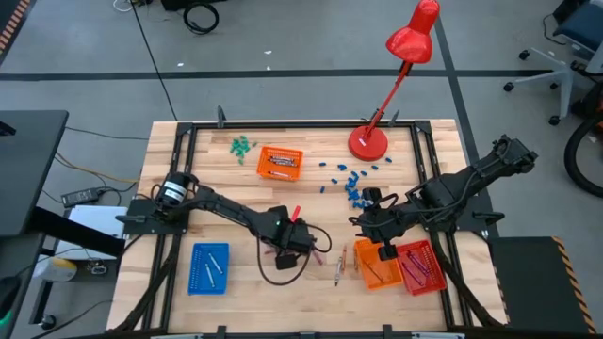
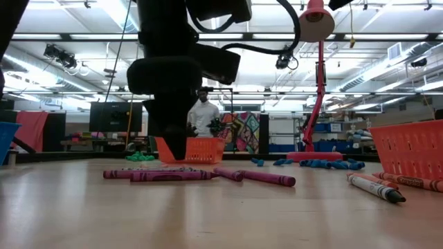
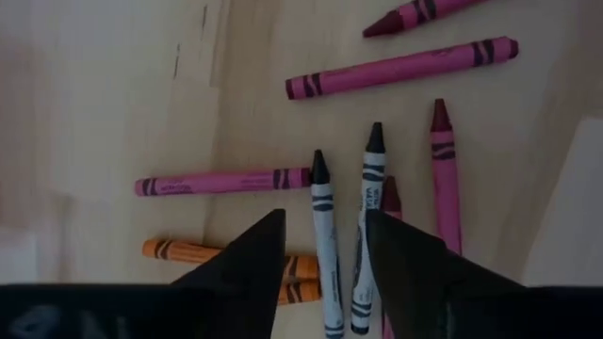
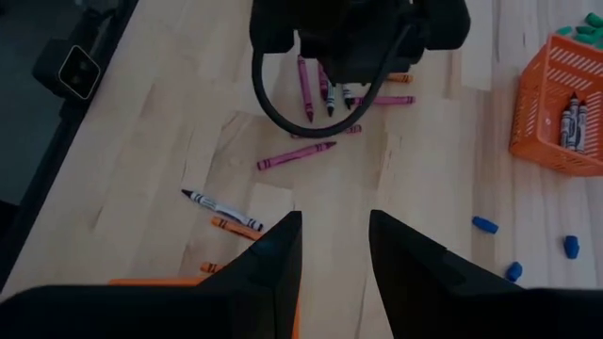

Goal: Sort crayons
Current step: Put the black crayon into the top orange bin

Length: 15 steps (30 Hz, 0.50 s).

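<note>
Several crayons lie flat on the wooden table near its front middle: magenta ones (image 3: pixel 400 68), orange ones (image 3: pixel 179 251) and two grey-white ones (image 3: pixel 323 240) side by side. My left gripper (image 3: pixel 323 215) is open just above the table, one finger on either side of the two grey-white crayons, touching nothing; it also shows in the high view (image 1: pixel 297 242). My right gripper (image 4: pixel 334 217) is open and empty, held above the table to the right of the left one (image 1: pixel 362 223). More crayons lie between the grippers (image 4: pixel 219 205).
An orange tray (image 1: pixel 280 162) holding crayons stands at the far middle, a blue tray (image 1: pixel 209 267) at the near left, an orange tray (image 1: pixel 377 266) and a red tray (image 1: pixel 421 266) at the near right. Blue pieces (image 1: pixel 353 184), green pieces (image 1: pixel 243 146) and a red lamp (image 1: pixel 367 141) stand farther back.
</note>
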{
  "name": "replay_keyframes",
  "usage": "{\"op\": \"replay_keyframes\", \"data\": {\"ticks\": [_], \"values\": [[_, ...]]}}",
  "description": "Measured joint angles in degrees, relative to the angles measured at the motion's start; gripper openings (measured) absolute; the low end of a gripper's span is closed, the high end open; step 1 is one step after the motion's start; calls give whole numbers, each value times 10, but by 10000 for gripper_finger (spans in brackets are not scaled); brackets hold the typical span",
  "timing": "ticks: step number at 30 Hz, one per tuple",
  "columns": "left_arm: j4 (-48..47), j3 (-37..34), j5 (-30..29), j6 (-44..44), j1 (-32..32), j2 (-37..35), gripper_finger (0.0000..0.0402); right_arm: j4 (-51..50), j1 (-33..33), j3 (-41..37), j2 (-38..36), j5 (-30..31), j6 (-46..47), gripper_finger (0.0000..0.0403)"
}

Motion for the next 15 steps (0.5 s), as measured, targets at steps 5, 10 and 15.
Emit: {"op": "replay_keyframes", "data": {"ticks": [5,10,15], "values": [[3,-13,0,-3,-3,0,150,0,-1,0,0,0,-1,130],[8,-28,2,-27,-3,0,144,-1,-1,0,0,-2,0,130],[12,-30,1,-14,-3,1,144,0,-4,0,0,-8,0,130]]}}
